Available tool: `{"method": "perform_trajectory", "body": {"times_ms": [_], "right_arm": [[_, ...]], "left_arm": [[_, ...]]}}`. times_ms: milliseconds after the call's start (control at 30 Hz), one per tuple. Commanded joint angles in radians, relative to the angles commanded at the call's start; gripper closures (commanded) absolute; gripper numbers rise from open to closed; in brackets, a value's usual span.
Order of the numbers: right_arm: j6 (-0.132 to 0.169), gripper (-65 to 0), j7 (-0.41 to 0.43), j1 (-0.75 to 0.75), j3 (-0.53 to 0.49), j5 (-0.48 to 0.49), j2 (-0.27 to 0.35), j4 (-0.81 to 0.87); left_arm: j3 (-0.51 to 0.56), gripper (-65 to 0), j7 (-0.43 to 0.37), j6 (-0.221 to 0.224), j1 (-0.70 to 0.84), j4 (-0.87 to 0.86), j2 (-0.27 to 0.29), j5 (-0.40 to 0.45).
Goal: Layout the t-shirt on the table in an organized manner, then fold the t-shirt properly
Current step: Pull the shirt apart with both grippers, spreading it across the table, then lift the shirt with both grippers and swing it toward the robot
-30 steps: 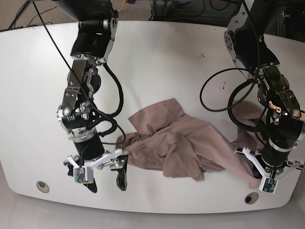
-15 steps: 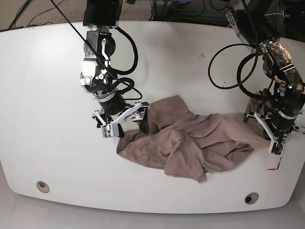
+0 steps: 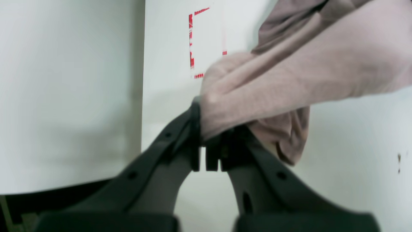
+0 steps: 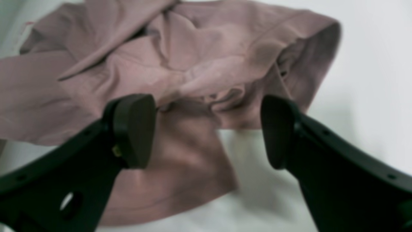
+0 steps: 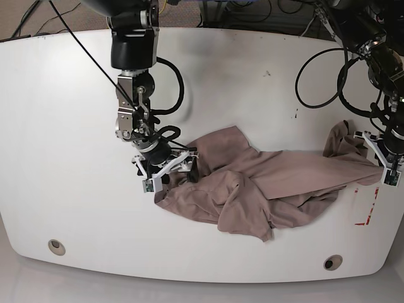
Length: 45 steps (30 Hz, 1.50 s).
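Crumpled mauve-brown cotton t-shirt (image 5: 252, 189) bunched mid glossy white tabletop (image 5: 63, 126). Left end effector (image 3: 206, 151) clamped tight on shirt edge, likely to stretch it flat. Right end effector (image 4: 206, 129) wide open, empty, just above opposite bunch, probably lining up second grab.

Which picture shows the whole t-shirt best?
The base view: the whole crumpled t-shirt lies on the table, stretched toward the left pincer. The left wrist view shows only the pinched corner. The right wrist view shows blurry folds beyond the open right pincer.
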Motion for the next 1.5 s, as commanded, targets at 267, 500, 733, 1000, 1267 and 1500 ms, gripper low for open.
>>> {"method": "perform_trajectory", "body": {"times_ms": [267, 500, 733, 1000, 1267, 1500], "right_arm": [[0.000, -48.8, 0.107, 0.061, -0.002, 0.000, 0.017, -0.204], [0.002, -48.2, 0.164, 0.064, -0.009, 0.000, 0.011, -0.276], [0.057, -10.3, 0.161, 0.060, -0.009, -0.002, -0.025, -0.273], [0.074, 0.0, 0.069, -0.002, -0.003, -0.002, -0.025, -0.074], [0.074, 0.0, -0.199, -0.175, -0.002, 0.000, 0.000, 0.494], [0.074, 0.0, -0.273, -0.235, 0.000, -0.009, 0.014, 0.801]], "left_arm": [[0.000, 0.0, 0.000, 0.000, 0.034, 0.002, -0.012, 0.000], [0.000, 0.0, 0.000, 0.000, 0.035, 0.000, -0.012, 0.000], [0.005, 0.0, 0.000, 0.000, 0.035, -0.002, -0.012, 0.000], [0.017, 0.0, 0.000, 0.000, 0.029, -0.003, -0.012, 0.002], [0.100, 0.0, -0.002, 0.000, -0.014, 0.002, -0.012, 0.002], [0.101, 0.0, -0.002, 0.000, -0.121, 0.003, -0.012, 0.000]]}}
